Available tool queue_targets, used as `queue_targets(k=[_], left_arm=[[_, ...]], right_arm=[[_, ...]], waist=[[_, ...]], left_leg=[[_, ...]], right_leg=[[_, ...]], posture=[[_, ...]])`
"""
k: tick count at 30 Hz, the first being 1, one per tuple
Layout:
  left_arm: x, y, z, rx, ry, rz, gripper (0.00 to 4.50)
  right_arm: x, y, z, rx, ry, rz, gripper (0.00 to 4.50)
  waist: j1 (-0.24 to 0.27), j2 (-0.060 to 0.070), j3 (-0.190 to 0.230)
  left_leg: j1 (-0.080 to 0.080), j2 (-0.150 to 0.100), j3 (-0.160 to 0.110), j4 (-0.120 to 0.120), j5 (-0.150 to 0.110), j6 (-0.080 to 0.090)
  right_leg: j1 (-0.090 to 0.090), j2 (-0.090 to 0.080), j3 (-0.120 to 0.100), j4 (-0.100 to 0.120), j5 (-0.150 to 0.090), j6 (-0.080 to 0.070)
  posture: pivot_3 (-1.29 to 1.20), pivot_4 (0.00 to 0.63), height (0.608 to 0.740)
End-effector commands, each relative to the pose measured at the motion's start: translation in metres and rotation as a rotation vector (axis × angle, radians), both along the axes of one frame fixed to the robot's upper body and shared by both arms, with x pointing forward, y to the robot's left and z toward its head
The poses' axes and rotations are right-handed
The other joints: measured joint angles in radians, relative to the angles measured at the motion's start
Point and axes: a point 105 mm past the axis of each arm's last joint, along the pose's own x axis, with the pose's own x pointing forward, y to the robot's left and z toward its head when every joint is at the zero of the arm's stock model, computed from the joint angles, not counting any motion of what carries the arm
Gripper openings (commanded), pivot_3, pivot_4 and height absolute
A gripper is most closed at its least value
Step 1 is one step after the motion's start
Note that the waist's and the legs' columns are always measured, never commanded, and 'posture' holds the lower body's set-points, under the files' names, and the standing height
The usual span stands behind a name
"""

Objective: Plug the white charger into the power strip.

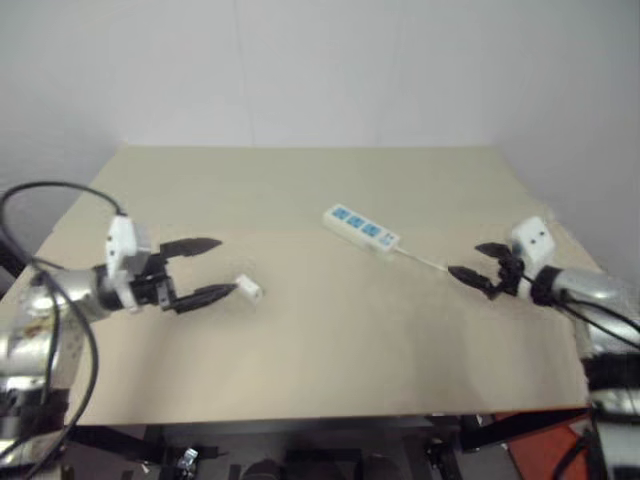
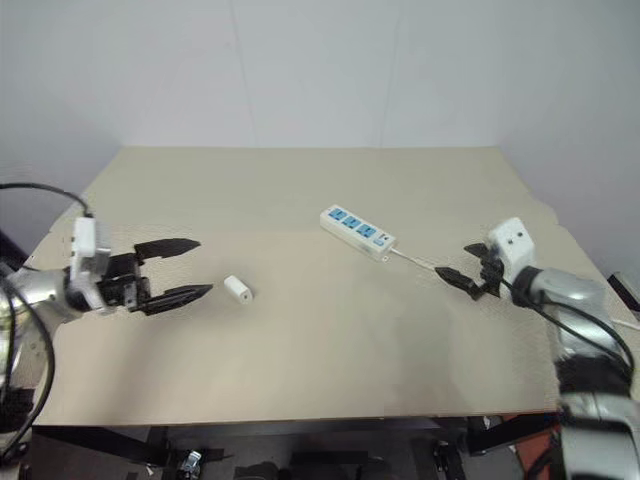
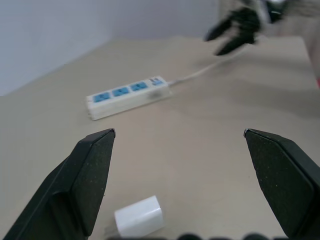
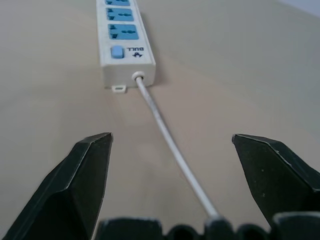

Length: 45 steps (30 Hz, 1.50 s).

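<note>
White charger: the small white rounded plastic block (image 2: 237, 289) lies on its side on the left half of the worktop, well in from the left edge, just past the tips of the left gripper and well apart from the strip. One of it.
Power strip: the long flat white plastic bar (image 2: 356, 231) lies slantwise near the middle of the worktop, a little toward the right edge. It has three blue socket faces in a row and one small blue switch at the end that faces the right gripper.
Cord: one thin white round cable (image 4: 167, 139) leaves the switch end of the strip and runs across the surface toward the right edge, passing under the right gripper.
Worktop: one flat, matt, beige rectangular board (image 1: 300, 360), smooth, bare apart from these things, on a dark frame.
Room: plain pale walls behind and to the right of the board; something orange shows below its near right corner.
Left gripper: the two black pointed fingers (image 2: 173, 271) are spread wide, level above the worktop, aimed at the charger and holding nothing.
Right gripper: the two black fingers (image 2: 464, 266) are spread wide over the cord near the right edge, aimed at the strip's switch end, gripping nothing.
</note>
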Motion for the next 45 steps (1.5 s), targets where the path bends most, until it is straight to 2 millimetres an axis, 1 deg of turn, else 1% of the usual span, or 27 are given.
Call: queue_targets(k=[1, 4, 7, 12, 13, 14, 19, 20, 24, 25, 26, 30, 33, 37, 41, 43, 45], left_arm=[[0.004, -0.003, 0.007, 0.088, -0.06, -0.056, 4.5], [0.006, -0.01, 0.013, 0.086, -0.093, -0.09, 4.5], [0.002, -0.015, 0.017, 0.082, -0.114, -0.128, 4.5], [-0.005, -0.018, 0.017, 0.11, -0.117, -0.168, 4.5], [-0.005, -0.019, 0.017, 0.11, -0.116, -0.167, 4.5], [-0.006, -0.019, 0.017, 0.106, -0.116, -0.167, 4.5], [-0.008, -0.022, 0.01, 0.103, -0.106, -0.167, 4.5], [-0.008, -0.022, 0.008, 0.105, -0.103, -0.167, 4.5], [-0.009, -0.022, 0.008, 0.108, -0.104, -0.165, 4.5], [-0.008, -0.022, 0.009, 0.106, -0.106, -0.162, 4.5], [-0.007, -0.022, 0.009, 0.104, -0.109, -0.159, 4.5], [-0.006, -0.023, 0.01, 0.101, -0.112, -0.156, 4.5], [-0.006, -0.023, 0.011, 0.094, -0.113, -0.155, 4.5], [-0.008, -0.024, 0.01, 0.075, -0.098, -0.163, 4.5], [-0.009, -0.028, 0.009, 0.068, -0.089, -0.182, 4.5], [-0.008, -0.031, 0.008, 0.074, -0.087, -0.19, 4.5], [-0.007, -0.031, 0.007, 0.082, -0.086, -0.189, 4.5]], right_arm=[[0.017, 0.002, -0.006, -0.024, 0.026, -0.028, 4.47], [0.022, 0.011, -0.012, -0.03, 0.063, -0.002, 4.47], [0.024, 0.018, -0.018, -0.043, 0.089, 0.015, 4.47], [0.025, 0.02, -0.029, -0.07, 0.153, -0.006, 4.47], [0.025, 0.02, -0.03, -0.069, 0.166, -0.007, 4.11], [0.026, 0.02, -0.03, -0.065, 0.176, -0.013, 3.89], [0.028, 0.02, -0.029, -0.044, 0.209, -0.044, 2.18], [0.027, 0.02, -0.03, -0.049, 0.215, -0.04, 1.92], [0.026, 0.022, -0.031, -0.083, 0.221, -0.017, 0.42], [0.026, 0.022, -0.031, -0.099, 0.22, -0.008, 0.11], [0.026, 0.023, -0.033, -0.105, 0.219, -0.001, 0.02], [0.025, 0.027, -0.031, -0.128, 0.196, 0.043, 0.02], [0.021, 0.032, -0.026, -0.124, 0.167, 0.116, 0.02], [0.003, 0.039, -0.03, -0.131, 0.175, 0.282, 0.02], [-0.018, 0.038, -0.043, -0.12, 0.252, 0.354, 0.02], [-0.035, 0.037, -0.051, -0.125, 0.286, 0.405, 0.02], [-0.05, 0.034, -0.057, -0.133, 0.31, 0.416, 0.02]], waist=[[-0.005, 0.0, 0.0], [-0.005, 0.0, 0.0], [-0.009, 0.0, 0.0], [-0.017, 0.0, 0.0], [-0.017, 0.0, 0.0], [-0.018, 0.0, 0.0], [-0.02, 0.0, 0.0], [-0.021, 0.0, 0.0], [-0.019, 0.0, 0.0], [-0.02, 0.0, 0.0], [-0.02, 0.0, 0.0], [-0.02, 0.0, 0.0], [-0.021, 0.0, 0.0], [-0.019, 0.0, 0.0], [-0.016, 0.0, 0.0], [-0.015, 0.0, 0.0], [-0.011, 0.0, 0.0]], left_leg=[[0.0, 0.0, 0.0, 0.0, 0.0, 0.0], [-0.002, 0.0, 0.0, 0.0, 0.0, 0.0], [-0.004, 0.0, -0.002, 0.001, -0.001, 0.001], [-0.004, 0.0, -0.002, 0.001, 0.0, 0.001], [-0.004, 0.0, -0.003, 0.001, 0.0, 0.001], [-0.004, 0.0, -0.003, 0.001, 0.0, 0.001], [-0.003, 0.0, -0.003, 0.0, 0.0, 0.001], [-0.003, 0.0, -0.003, 0.0, 0.0, 0.001], [-0.003, 0.0, -0.003, 0.0, 0.0, 0.001], [-0.003, 0.0, -0.003, 0.001, 0.0, 0.001], [-0.003, 0.0, -0.003, 0.001, 0.0, 0.001], [-0.002, 0.0, -0.003, 0.0, 0.0, 0.001], [-0.002, 0.0, -0.003, 0.0, 0.0, 0.001], [-0.003, 0.0, -0.003, 0.0, 0.0, 0.001], [-0.003, 0.0, -0.003, 0.0, -0.001, 0.001], [-0.003, 0.0, -0.004, 0.001, -0.001, 0.001], [-0.003, 0.0, -0.004, 0.001, -0.001, 0.001]], right_leg=[[0.0, 0.0, 0.0, 0.0, 0.0, 0.0], [0.0, 0.0, -0.002, 0.001, 0.0, 0.0], [-0.001, -0.002, -0.001, 0.001, 0.0, 0.0], [-0.001, -0.002, -0.001, 0.002, 0.0, 0.001], [-0.001, -0.002, -0.001, 0.002, 0.0, 0.001], [-0.001, -0.002, -0.001, 0.002, 0.0, 0.001], [-0.001, -0.002, -0.001, 0.002, 0.0, 0.001], [-0.001, -0.001, -0.001, 0.002, 0.0, 0.001], [-0.001, -0.001, -0.001, 0.003, 0.0, 0.001], [-0.001, -0.001, -0.001, 0.003, 0.0, 0.001], [-0.001, -0.001, -0.001, 0.002, 0.0, 0.001], [-0.001, -0.001, -0.001, 0.002, 0.0, 0.001], [-0.001, -0.001, -0.001, 0.002, 0.0, 0.001], [-0.001, -0.001, -0.001, 0.003, 0.0, 0.001], [-0.001, -0.001, -0.001, 0.003, 0.0, 0.001], [-0.001, -0.001, -0.001, 0.003, 0.0, 0.001], [0.0, -0.001, -0.002, 0.003, 0.0, 0.001]], posture=[[0.0, 0.15, 0.74], [0.0, 0.15, 0.74], [0.0, 0.15, 0.74], [0.0, 0.15, 0.74], [0.0, 0.15, 0.74], [0.0, 0.15, 0.74], [0.0, 0.15, 0.74], [0.0, 0.15, 0.74], [0.0, 0.15, 0.74], [0.0, 0.15, 0.74], [0.0, 0.15, 0.74], [0.0, 0.15, 0.74], [0.0, 0.15, 0.74], [0.0, 0.15, 0.74], [0.0, 0.15, 0.74], [0.0, 0.15, 0.74], [0.0, 0.15, 0.74]])
